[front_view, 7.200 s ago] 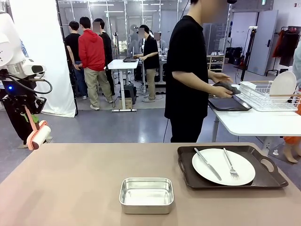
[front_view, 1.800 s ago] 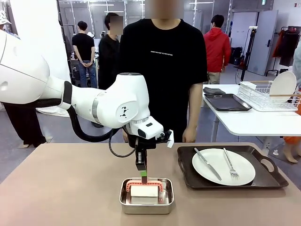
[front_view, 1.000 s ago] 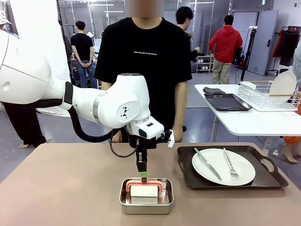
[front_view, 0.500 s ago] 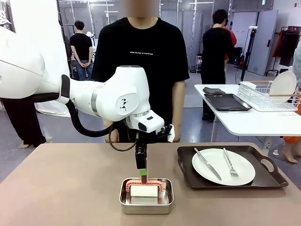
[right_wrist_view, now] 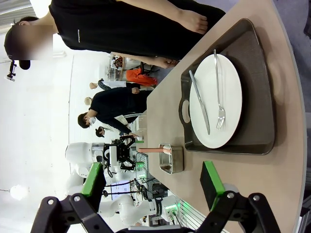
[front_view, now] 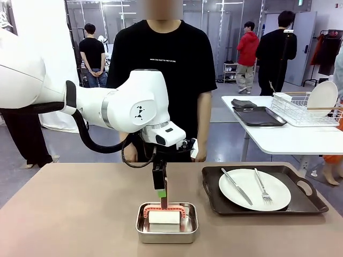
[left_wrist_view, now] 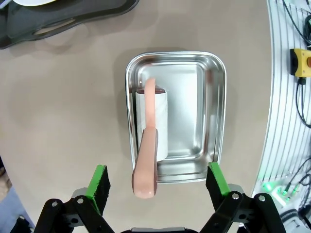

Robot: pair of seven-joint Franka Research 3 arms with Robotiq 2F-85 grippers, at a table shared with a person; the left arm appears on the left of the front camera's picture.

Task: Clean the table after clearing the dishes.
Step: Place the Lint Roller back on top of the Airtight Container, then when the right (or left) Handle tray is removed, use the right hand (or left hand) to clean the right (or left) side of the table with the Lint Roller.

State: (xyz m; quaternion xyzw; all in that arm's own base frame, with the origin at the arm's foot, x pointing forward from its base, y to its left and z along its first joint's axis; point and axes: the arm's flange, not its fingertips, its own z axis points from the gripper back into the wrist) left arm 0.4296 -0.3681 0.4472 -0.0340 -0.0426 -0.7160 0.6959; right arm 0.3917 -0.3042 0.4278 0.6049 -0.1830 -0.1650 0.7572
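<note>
Roller point(left_wrist_view: 151, 124) lies in steel pan point(left_wrist_view: 189, 111), left gripper point(left_wrist_view: 156, 177) wide open above pan, handle point(left_wrist_view: 148, 155) ungripped, right gripper point(right_wrist_view: 151, 177) wide too; dishes point(front_view: 252, 188) right of pan probably need clearing next.

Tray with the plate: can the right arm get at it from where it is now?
Probably yes. The right gripper is open, and the tray lies ahead of its fingers with bare table between. The left gripper hangs over the steel pan, off to one side.

The left gripper point(left_wrist_view: 156, 177) has spread open, releasing the lint roller point(left_wrist_view: 151, 121) into the steel pan point(left_wrist_view: 194, 111).
</note>
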